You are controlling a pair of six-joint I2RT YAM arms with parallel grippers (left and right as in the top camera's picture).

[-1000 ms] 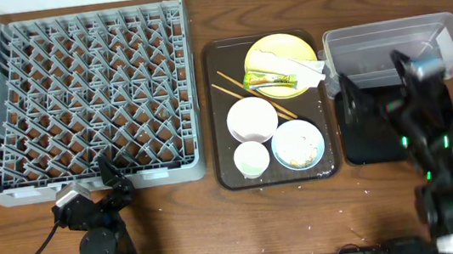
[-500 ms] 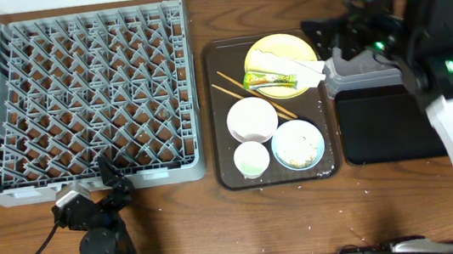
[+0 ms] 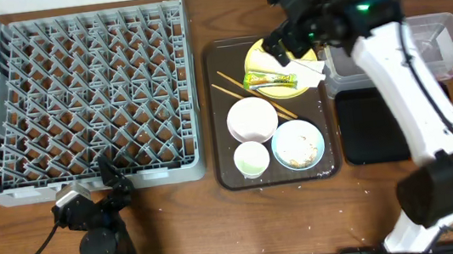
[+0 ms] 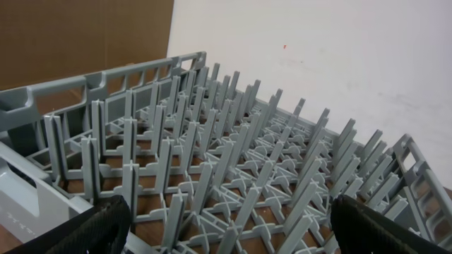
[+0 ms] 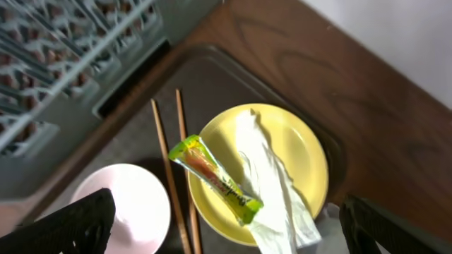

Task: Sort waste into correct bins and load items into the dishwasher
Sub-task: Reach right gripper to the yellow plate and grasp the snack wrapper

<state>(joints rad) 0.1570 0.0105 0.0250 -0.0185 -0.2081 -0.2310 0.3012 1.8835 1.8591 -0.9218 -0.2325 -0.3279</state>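
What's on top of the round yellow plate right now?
A green-and-yellow snack wrapper and a crumpled white paper napkin lie on the round yellow plate, the napkin spilling over its rim. Whatever is beneath them is covered.

no legible text, number or sign in any view. print on the snack wrapper [image 5: 215,178] is too blurred to read.

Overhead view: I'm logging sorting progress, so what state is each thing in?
dish rack, empty.
yellow plate, holding wrapper and napkin.
white bowl, upright, empty.
small cup, upright.
light-blue bowl, upright, food scraps inside.
chopsticks, lying on the brown tray.
left gripper, open.
right gripper, open, above the plate.
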